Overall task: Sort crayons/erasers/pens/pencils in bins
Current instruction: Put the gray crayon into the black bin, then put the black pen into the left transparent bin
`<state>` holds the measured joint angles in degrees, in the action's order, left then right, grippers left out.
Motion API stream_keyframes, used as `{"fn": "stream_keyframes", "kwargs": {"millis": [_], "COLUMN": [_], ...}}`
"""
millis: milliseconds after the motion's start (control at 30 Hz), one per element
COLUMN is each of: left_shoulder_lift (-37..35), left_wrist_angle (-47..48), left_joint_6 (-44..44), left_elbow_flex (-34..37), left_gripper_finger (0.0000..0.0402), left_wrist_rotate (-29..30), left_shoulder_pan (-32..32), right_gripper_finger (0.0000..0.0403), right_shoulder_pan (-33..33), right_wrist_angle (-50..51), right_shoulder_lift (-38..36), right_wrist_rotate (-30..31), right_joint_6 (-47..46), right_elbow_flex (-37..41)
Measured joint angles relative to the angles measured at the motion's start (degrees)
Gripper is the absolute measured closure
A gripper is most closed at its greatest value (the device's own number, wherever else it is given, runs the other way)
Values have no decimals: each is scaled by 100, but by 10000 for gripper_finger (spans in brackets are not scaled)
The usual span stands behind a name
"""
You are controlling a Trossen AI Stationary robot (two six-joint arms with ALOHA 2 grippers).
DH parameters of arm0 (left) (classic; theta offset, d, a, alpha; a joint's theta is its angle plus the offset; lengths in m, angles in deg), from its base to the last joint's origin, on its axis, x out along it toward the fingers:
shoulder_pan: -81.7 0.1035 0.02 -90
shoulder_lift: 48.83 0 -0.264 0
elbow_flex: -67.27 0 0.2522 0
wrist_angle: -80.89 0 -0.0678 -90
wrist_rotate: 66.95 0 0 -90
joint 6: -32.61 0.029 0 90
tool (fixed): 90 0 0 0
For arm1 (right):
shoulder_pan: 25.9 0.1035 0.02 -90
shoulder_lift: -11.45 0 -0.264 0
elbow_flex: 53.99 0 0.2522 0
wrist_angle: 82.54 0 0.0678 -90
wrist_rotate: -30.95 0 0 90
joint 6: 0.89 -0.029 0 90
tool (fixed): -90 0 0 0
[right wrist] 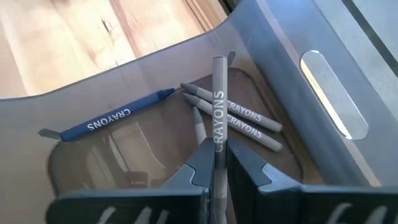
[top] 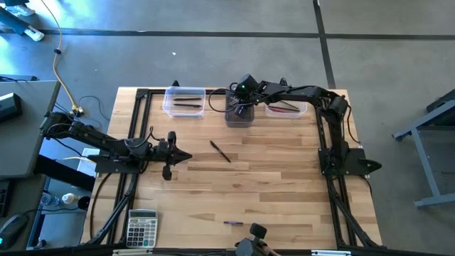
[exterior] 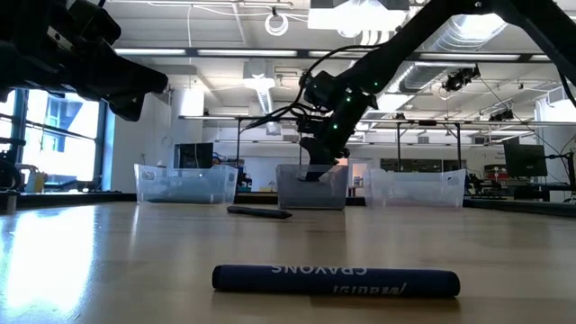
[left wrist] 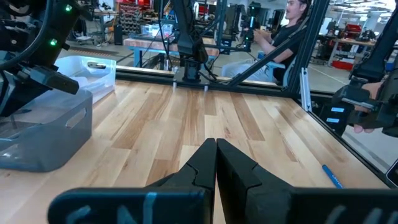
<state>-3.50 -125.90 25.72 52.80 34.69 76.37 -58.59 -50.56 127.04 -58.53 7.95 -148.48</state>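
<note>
Butcher-block table [top: 284,163] under us, bare concrete floor around it, and a bright workshop with benches and a seated person beyond. Our right gripper [right wrist: 216,163] hangs over the dark bin [top: 239,110] at the far edge, pinching a grey crayon [right wrist: 218,112] between nearly shut fingers, its blunt end pointing out over the crayons already inside, several grey and one blue [right wrist: 112,118]. Clear bins flank it: the left one [top: 184,100] holds dark sticks, the right one [top: 287,108] a red one. A dark pen [top: 220,151] lies loose mid-table, and a blue crayon [exterior: 335,280] lies near the front edge. Our left gripper [left wrist: 216,163] waits shut and empty over the table's left side. A calculator [top: 141,227] sits at the front left corner.

We judge the risk is in the release: the crayon hangs upright, so it may bounce or lean on the wall rather than lie flat, and dropped from too high it could hop out. The gripper could also nudge the light bin.
</note>
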Motion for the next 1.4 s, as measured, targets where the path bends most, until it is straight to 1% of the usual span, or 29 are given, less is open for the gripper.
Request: {"fn": "stream_keyframes", "kwargs": {"millis": [433,700,833,967,1067,1167,1300,1400], "left_shoulder_lift": [-1,-1,1,1,1,1,0,1], "left_wrist_angle": [-1,-2,-7,-4,-4,-4,-2,9], "left_joint_6": [-1,-17,-44,-45,-45,-44,-44,-47], "left_elbow_flex": [0,0,0,0,0,0,0,0], "left_gripper_finger": [401,401,401,401,401,401,401,401], "left_wrist_rotate": [13,12,11,11,11,11,9,9], "left_shoulder_pan": [0,-1,-1,-1,-1,-1,-1,-1], "right_gripper_finger": [389,386,369,341,323,313,318,344], "right_shoulder_pan": [0,9,9,9,9,9,54,176], "right_wrist_angle": [216,228,225,274,385,736,1317,1320], "right_shoulder_lift": [0,156,186,186,186,186,80,-301], "right_wrist_rotate": [-98,-84,-62,-57,10,53,59,50], "right_joint_6": [-103,-129,-130,-107,-93,-11,176,398], "right_elbow_flex": [2,9,7,-16,-152,-397,-711,-691]}}
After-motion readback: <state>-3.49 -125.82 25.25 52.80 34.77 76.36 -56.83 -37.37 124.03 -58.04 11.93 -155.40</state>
